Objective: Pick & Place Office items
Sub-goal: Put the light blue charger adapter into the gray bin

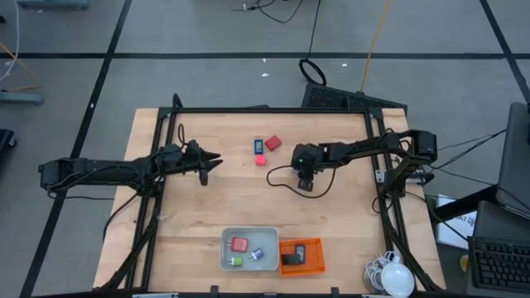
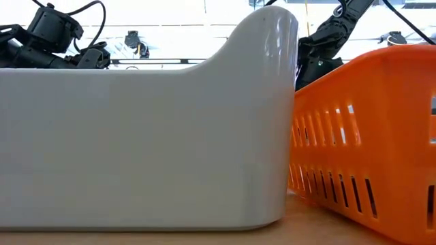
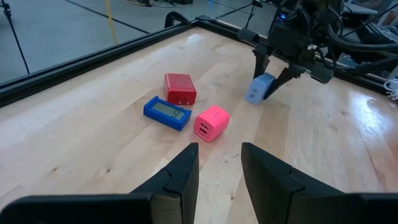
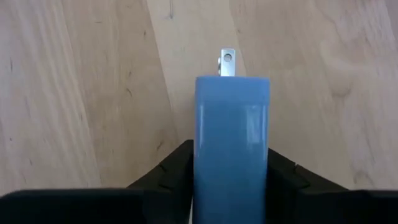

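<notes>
A red block (image 3: 180,88), a dark blue flat piece with a small screen (image 3: 166,112) and a pink block (image 3: 211,122) lie close together on the wooden table, each flat on one face. To their right in the high view, my right gripper (image 1: 305,179) is shut on a light blue block (image 4: 231,143) with metal prongs. My left gripper (image 3: 219,155) hangs open at the table's left, level, pointing at the three pieces and holding nothing. My right gripper pinches the light blue block by its two opposite sides (image 4: 200,152) between its two fingers (image 3: 280,79). The fingers slant down from the table's right. The block sits tilted, its prong end (image 4: 227,62) pointing away from the gripper and down toward the table; whether it touches the wood I cannot tell.
A grey tray (image 1: 248,233) at the near edge holds a red, a green and a white-blue piece. Beside it an orange mesh basket (image 1: 315,266) holds a black flat one. A black cable (image 1: 281,184) loops beside my right gripper. Bare wood lies around the three pieces between the arms.
</notes>
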Controlling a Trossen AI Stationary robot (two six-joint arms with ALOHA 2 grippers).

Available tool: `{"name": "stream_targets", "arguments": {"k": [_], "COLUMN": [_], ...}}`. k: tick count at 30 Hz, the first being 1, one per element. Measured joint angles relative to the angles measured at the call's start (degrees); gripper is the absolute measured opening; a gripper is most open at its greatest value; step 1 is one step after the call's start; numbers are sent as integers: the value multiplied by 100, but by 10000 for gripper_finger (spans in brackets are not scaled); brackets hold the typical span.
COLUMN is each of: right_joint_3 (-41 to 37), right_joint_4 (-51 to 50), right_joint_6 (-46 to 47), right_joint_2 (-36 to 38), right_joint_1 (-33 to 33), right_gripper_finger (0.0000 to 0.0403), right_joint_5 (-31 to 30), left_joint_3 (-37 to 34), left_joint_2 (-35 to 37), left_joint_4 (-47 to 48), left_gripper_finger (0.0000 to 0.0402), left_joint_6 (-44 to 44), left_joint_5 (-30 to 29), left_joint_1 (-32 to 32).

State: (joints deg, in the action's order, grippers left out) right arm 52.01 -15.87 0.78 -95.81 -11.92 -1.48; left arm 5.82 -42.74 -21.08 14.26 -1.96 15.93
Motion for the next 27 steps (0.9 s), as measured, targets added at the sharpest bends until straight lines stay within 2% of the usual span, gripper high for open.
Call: {"name": "stream_targets", "arguments": {"k": [10, 17, 20, 24, 27], "right_joint_3": [0, 0, 0, 0, -55], "right_joint_4": [179, 1028, 1570, 2520, 3813], "right_joint_6": [65, -38, -182, -341, -302], "right_joint_2": [0, 0, 96, 219, 237], "right_joint_1": [124, 432, 520, 584, 640], "right_gripper_finger": [124, 113, 113, 117, 114], "right_joint_5": [2, 3, 4, 7, 170], "left_joint_3": [0, 2, 2, 2, 2], "left_joint_2": [0, 0, 0, -2, -2], "left_joint_4": [-17, -653, -842, -1100, -1375], "left_gripper_finger": [120, 128, 157, 216, 254], "left_joint_6": [403, 496, 623, 561, 412], "left_joint_5": [-5, 38, -62, -452, -618], "left_joint_1": [1, -301, -569, -957, -1240]}}
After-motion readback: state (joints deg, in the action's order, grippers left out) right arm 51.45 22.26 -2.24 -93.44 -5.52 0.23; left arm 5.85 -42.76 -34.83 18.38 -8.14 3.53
